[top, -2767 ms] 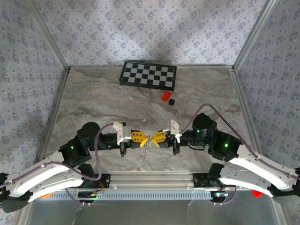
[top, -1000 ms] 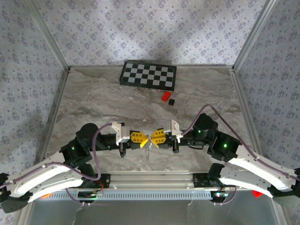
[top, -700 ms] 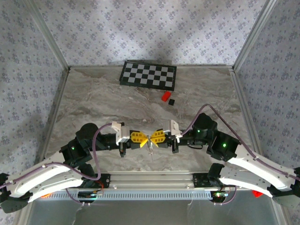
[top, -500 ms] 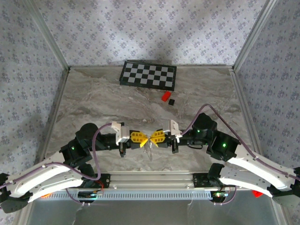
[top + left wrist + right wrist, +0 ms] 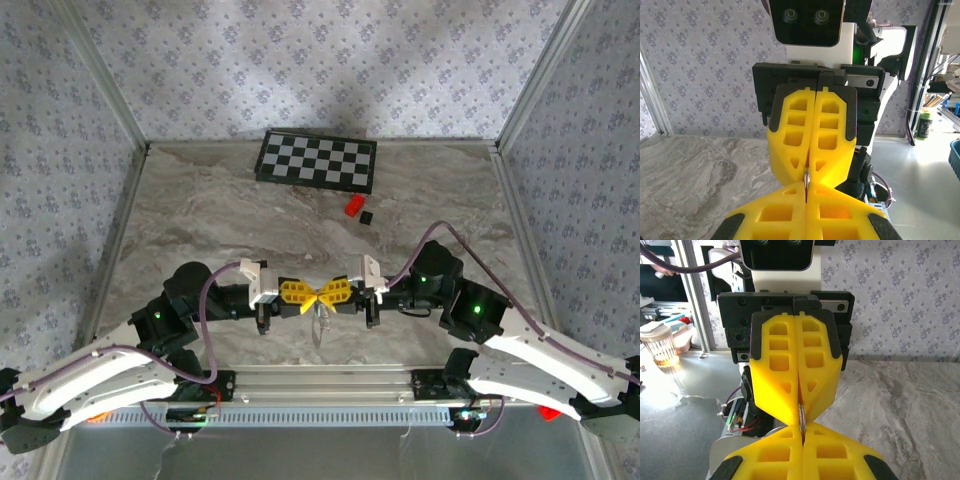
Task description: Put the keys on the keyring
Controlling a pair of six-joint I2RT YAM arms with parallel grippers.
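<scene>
My left gripper [image 5: 306, 296] and right gripper [image 5: 329, 295] meet tip to tip. Each has its jaws pressed together on the keyring [image 5: 322, 322], and a silvery sliver of it shows in both seams. Its thin loop dangles just below the tips, over the middle of the table's [image 5: 200, 220] near edge.

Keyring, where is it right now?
In the top view the keyring hangs near the front middle of the table, pinched where the left gripper and right gripper touch tips.
</scene>
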